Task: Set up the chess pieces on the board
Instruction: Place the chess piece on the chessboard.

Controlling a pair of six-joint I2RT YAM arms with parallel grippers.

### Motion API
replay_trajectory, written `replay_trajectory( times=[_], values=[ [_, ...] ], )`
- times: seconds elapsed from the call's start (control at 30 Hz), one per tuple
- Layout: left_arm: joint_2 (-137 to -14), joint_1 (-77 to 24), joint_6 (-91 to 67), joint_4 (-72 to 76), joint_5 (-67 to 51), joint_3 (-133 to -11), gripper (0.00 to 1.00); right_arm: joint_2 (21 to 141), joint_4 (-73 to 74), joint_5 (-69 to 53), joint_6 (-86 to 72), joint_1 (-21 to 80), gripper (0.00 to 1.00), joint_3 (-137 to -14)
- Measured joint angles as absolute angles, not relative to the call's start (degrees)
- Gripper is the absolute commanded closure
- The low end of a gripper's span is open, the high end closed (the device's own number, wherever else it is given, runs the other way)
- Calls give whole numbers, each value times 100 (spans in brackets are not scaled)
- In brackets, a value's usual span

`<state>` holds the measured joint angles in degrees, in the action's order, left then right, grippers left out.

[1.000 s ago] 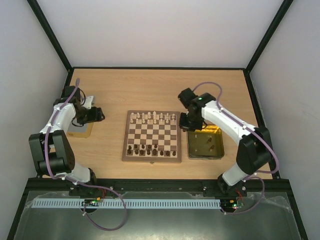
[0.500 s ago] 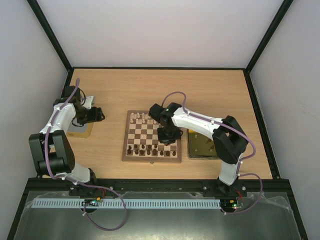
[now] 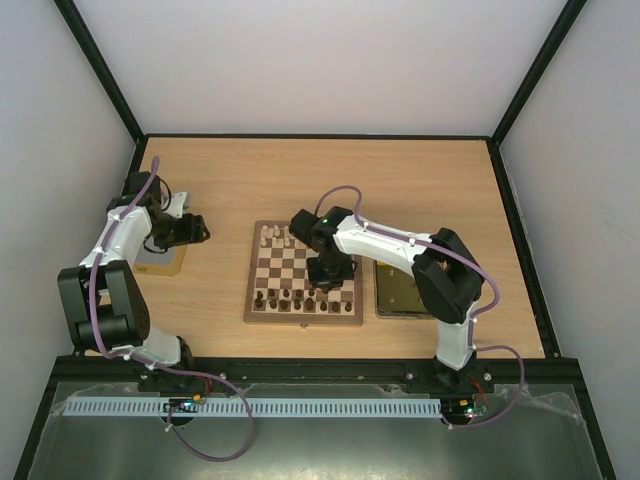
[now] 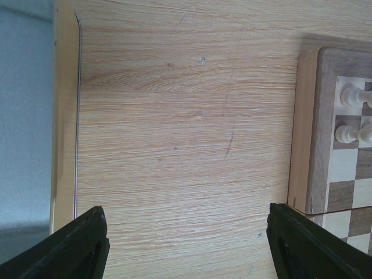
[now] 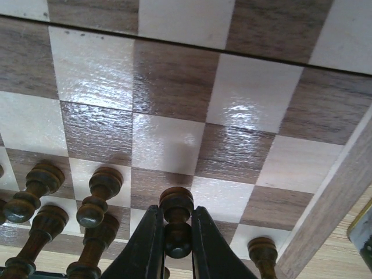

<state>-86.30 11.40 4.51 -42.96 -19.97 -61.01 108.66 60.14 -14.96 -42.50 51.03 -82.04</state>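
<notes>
The board point(image 3: 300, 258) lies mid-table, with cream pieces point(image 3: 280, 237) along its far rows and dark pieces point(image 3: 285, 298) along its near rows. My right gripper point(image 3: 330, 278) hangs over the board's near right part, shut on a dark pawn point(image 5: 176, 224) held just above the squares. Other dark pieces point(image 5: 96, 197) stand to its left and two dark pieces point(image 5: 263, 251) to its right. My left gripper point(image 3: 200, 232) is open and empty over bare table left of the board. Its fingers point(image 4: 78, 247) show wide apart, and the board's corner point(image 4: 325, 128) with cream pieces point(image 4: 349, 96) shows at right.
A gold metal tray point(image 3: 405, 292) lies right of the board, mostly hidden by the right arm. A flat tray or pad point(image 3: 165, 262) lies under the left arm; its edge point(image 4: 64, 116) shows in the left wrist view. Black frame posts edge the table.
My right arm swung left from the board's right edge to the board's near right part, carrying the dark pawn. The left arm has not moved.
</notes>
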Motion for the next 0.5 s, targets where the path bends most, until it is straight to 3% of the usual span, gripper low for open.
replay_trajectory(
  times=[0.5],
  values=[
    [-8628, 1140, 451, -4296, -1994, -6101, 25, 11004, 5966, -1656, -4219, 5251, 92, -8302]
  ],
)
